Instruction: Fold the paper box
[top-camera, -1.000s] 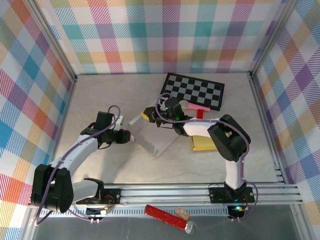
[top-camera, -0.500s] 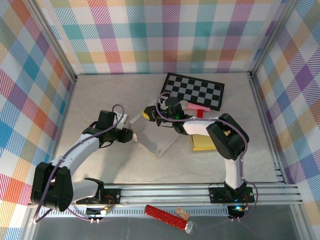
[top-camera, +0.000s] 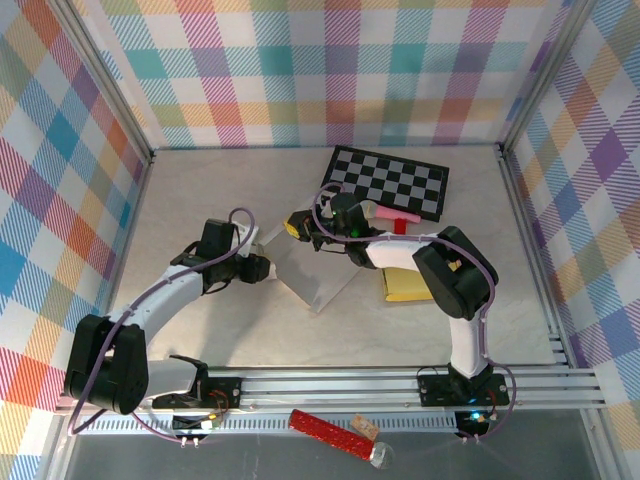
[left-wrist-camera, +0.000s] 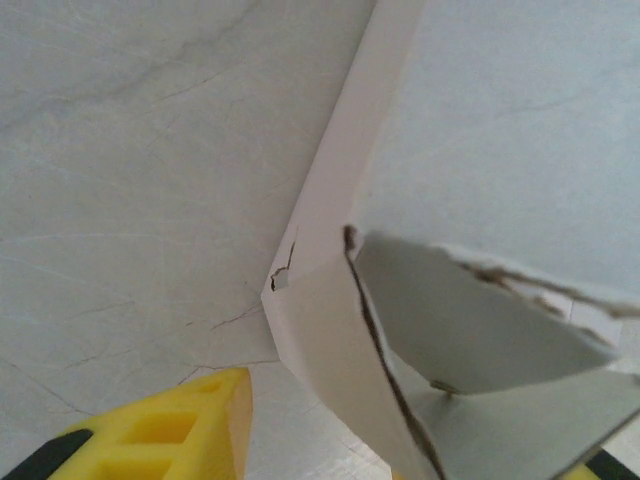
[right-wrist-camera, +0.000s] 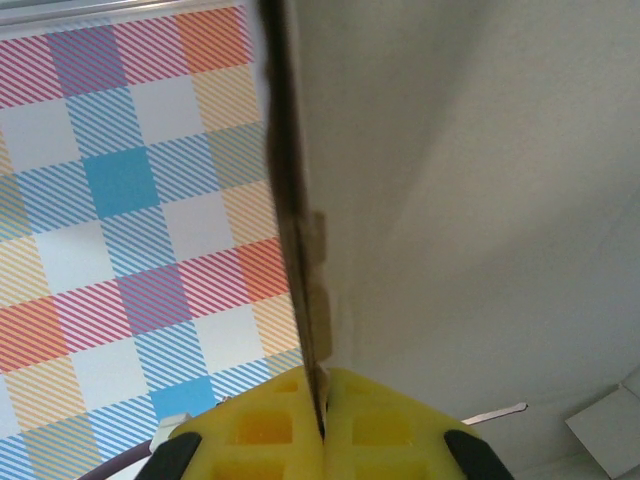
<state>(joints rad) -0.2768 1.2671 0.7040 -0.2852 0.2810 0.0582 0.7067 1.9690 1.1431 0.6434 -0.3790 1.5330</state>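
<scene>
Paper box (top-camera: 312, 275): flat white card, partly folded, near table centre.

Right gripper (top-camera: 296, 228) at the box's 11 o'clock corner. Wrist view: both yellow fingers (right-wrist-camera: 250, 430) pinched tight on the card's brown edge (right-wrist-camera: 290, 200), which is seen edge-on.

Left gripper (top-camera: 262, 268) at the box's 9 o'clock edge. Wrist view: jaws apart and a raised flap (left-wrist-camera: 340, 330) between them. One yellow finger (left-wrist-camera: 165, 435) stands clear of the card, with bare table showing in the gap.

Checkerboard (top-camera: 390, 183) at 1 o'clock from the box.

Robot test cell, plaid walls (top-camera: 300, 70), aluminium frame rails (top-camera: 350, 385)
</scene>
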